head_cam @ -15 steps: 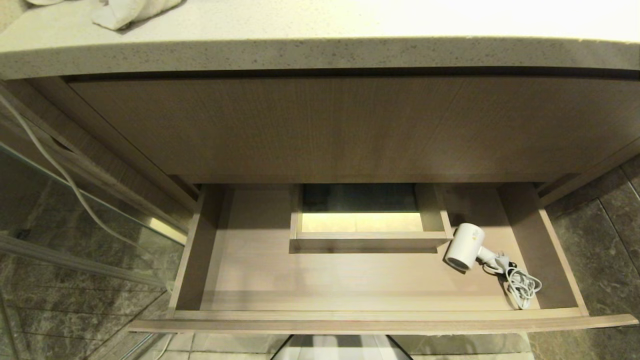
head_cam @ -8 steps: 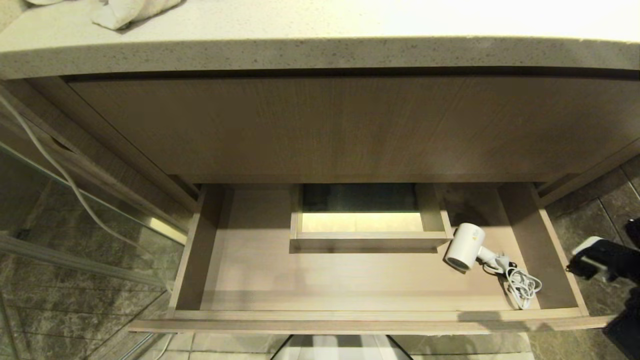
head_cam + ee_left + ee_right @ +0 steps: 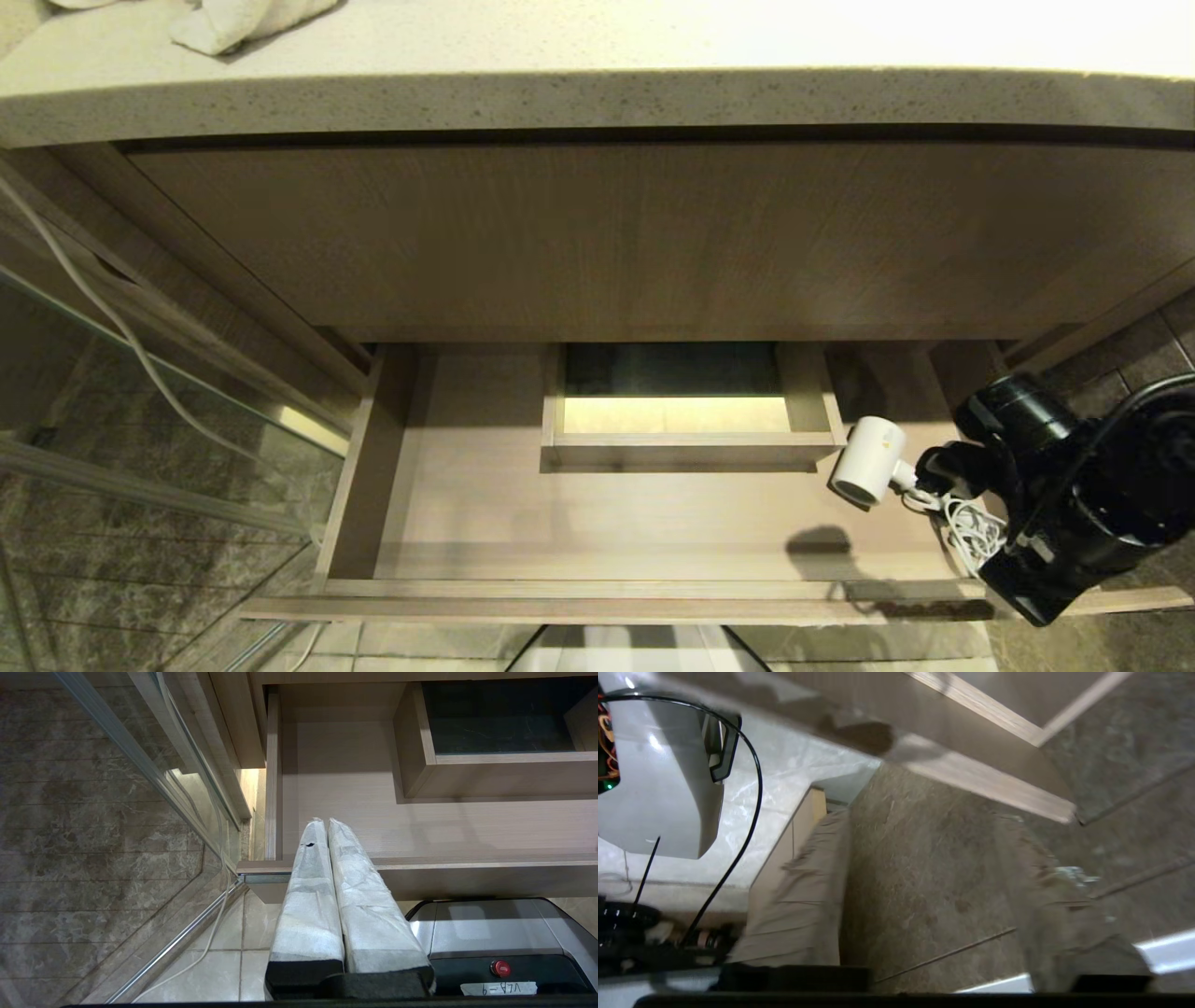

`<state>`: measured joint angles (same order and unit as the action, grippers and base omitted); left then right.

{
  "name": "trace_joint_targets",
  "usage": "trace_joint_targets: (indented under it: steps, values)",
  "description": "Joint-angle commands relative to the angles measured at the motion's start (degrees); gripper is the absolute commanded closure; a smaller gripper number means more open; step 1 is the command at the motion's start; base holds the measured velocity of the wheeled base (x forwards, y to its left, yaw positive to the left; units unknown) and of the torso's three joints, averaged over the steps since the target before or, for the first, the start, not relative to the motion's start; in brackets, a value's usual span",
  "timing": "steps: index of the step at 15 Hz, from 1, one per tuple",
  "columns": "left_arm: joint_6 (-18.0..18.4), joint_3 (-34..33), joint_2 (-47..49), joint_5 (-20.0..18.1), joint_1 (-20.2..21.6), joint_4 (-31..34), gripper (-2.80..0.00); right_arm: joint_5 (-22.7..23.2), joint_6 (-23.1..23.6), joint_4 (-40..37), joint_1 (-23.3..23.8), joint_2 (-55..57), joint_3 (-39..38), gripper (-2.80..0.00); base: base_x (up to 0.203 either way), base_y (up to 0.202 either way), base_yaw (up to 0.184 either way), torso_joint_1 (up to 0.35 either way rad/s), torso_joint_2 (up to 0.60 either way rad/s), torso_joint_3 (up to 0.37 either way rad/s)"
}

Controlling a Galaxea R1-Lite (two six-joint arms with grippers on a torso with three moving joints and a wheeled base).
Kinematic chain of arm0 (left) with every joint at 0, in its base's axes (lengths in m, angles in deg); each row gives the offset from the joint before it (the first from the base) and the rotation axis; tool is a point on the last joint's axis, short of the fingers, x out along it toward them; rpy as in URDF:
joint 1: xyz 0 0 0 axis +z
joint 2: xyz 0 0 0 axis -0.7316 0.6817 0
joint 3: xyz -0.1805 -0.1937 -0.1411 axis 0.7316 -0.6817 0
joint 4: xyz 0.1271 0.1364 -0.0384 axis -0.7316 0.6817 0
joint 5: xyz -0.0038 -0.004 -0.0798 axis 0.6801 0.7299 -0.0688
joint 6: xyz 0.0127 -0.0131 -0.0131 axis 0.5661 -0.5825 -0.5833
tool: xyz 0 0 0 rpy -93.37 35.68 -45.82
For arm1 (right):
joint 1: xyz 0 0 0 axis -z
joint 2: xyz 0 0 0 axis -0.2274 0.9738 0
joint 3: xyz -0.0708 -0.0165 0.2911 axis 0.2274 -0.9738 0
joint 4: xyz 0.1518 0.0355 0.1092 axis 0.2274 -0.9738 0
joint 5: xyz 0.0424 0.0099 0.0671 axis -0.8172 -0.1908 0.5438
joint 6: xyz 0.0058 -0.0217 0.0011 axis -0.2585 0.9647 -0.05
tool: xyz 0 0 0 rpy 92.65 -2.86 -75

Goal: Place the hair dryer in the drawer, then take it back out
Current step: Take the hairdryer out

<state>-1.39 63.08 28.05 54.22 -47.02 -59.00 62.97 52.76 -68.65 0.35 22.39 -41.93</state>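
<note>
Wide shallow grey-brown wood-grain drawer (image 3: 653, 597) pulled open, fills lower half of head view, light wood interior with rectangular boxed cut-out (image 3: 686, 439) at centre back. Small white hair dryer (image 3: 868, 460) with short cylindrical barrel lies on drawer floor, right of centre, just beside cut-out's right corner; white coiled cord (image 3: 971, 532) trails to lower right of it. Black right gripper (image 3: 938, 464) at right edge of head view, over drawer's right end, tip just beside dryer's handle end; contact cannot tell. In right wrist view its two cloth-wrapped fingers (image 3: 803, 891) stand well apart, nothing between them, dark stone floor (image 3: 934, 872) behind. Left gripper (image 3: 324, 826) in left wrist view: white-wrapped fingers pressed together, empty, hanging by drawer's front edge. Speckled stone countertop (image 3: 597, 103) across top, white towel (image 3: 233, 19) upper left.
</note>
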Motion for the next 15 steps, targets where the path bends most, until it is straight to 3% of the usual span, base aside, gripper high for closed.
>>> trace_joint_targets:
  steps: [1,9,11,13,15]
  values:
    - [-0.08,0.0,-0.08,0.0,0.0,-0.01,0.0,-0.11,0.13,2.23,1.29,7.92,0.84,-2.8,0.0,0.0,0.0,0.0,0.0,0.0]
    - [-0.01,0.0,-0.08,0.0,0.0,-0.01,0.0,2.65,0.57,18.17,11.65,23.64,6.85,-2.8,0.0,0.0,0.0,0.0,0.0,0.0]
    - [-0.01,0.0,-0.09,0.0,0.0,-0.01,0.0,5.27,0.49,20.09,14.3,25.14,7.94,-2.8,0.0,0.0,0.0,0.0,0.0,0.0]
    - [-0.01,0.0,-0.02,0.0,0.0,-0.01,0.0,14.09,0.62,23.21,16.32,27.27,9.28,-2.8,0.0,0.0,0.0,0.0,0.0,0.0]
    - [-0.01,0.0,-0.09,0.0,0.0,-0.01,0.0,15.91,0.48,23.91,17.22,28.59,10.44,-2.8,0.0,0.0,0.0,0.0,0.0,0.0]
